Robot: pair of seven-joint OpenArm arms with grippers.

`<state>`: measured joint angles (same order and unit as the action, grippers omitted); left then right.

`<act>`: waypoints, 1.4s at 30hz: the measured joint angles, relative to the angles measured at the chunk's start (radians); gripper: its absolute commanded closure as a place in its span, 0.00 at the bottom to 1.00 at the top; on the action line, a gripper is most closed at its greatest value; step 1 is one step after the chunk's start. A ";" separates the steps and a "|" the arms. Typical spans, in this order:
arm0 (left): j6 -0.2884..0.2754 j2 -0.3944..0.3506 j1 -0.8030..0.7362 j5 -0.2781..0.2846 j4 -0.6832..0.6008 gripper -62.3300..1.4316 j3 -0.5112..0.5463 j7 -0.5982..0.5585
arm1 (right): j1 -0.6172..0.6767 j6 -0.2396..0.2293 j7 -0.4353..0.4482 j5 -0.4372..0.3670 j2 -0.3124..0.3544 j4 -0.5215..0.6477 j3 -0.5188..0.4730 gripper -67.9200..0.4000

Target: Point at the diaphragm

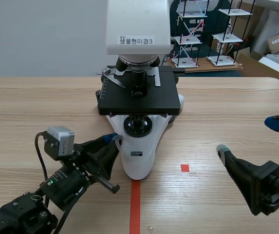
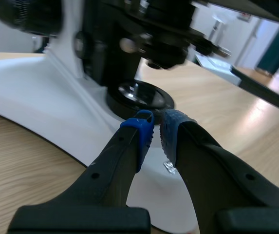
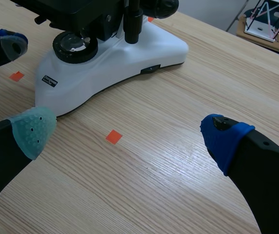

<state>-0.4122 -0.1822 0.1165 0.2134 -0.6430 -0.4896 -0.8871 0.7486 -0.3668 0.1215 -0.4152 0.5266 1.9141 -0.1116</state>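
Left gripper (image 2: 157,127): lower left of the scene view, low over the table (image 1: 227,97). Its blue pads are drawn together on nothing. The tips are over the edge of the white base (image 1: 138,161); I cannot tell whether they touch it. Closed fingers make one narrow pointer, which I judge is why they are held so.

Right gripper (image 3: 129,131): lower right of the scene view, well apart from the microscope (image 1: 138,97). Fingers are spread wide and hold nothing. It looks parked clear so the view to the target is not crossed.

Lamp lens (image 2: 139,92): a round glass in a black ring on the base, just ahead of the left tips.

Diaphragm (image 2: 163,51): centre of the scene view. I take it to be the dark assembly hanging under the stage (image 1: 138,102), straight above the lamp lens.

Aim: the tips sit low, nearer the lens than the diaphragm. The point needs to rise to read true.

Risk: the gap under the stage is tight, so a raised tip could knock the stage edge.
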 measured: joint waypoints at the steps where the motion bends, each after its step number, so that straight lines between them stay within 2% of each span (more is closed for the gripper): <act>1: 0.000 0.005 0.006 0.021 0.012 0.85 0.000 0.000 | 0.000 0.000 0.000 0.000 0.000 0.000 0.000 0.00; 4: 0.000 0.013 0.021 0.066 0.052 0.85 0.000 -0.004 | 0.000 0.000 0.000 0.000 0.000 0.000 0.000 0.00; 15: -0.001 0.013 0.027 0.043 0.092 0.87 0.000 -0.155 | 0.000 0.000 0.000 0.000 0.000 0.000 0.000 0.00; 20: -0.001 0.013 0.027 -0.042 0.092 0.90 0.001 -0.175 | 0.000 0.000 0.000 0.000 0.000 0.000 0.000 0.00; 30: -0.001 0.012 0.028 -0.078 0.092 0.90 0.001 -0.214 | 0.000 0.000 0.000 0.000 0.000 0.000 0.000 0.00; 33: -0.001 0.013 0.028 -0.140 0.092 0.90 0.001 -0.246 | 0.000 0.000 0.000 0.000 0.000 0.000 0.000 0.00; 42: -0.001 0.002 0.027 -0.142 0.092 0.90 0.001 -0.285 | 0.000 0.000 0.000 0.000 0.000 0.000 0.000 0.00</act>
<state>-0.4133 -0.1799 0.1440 0.0711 -0.5514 -0.4885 -1.1721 0.7486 -0.3668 0.1215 -0.4152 0.5266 1.9141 -0.1116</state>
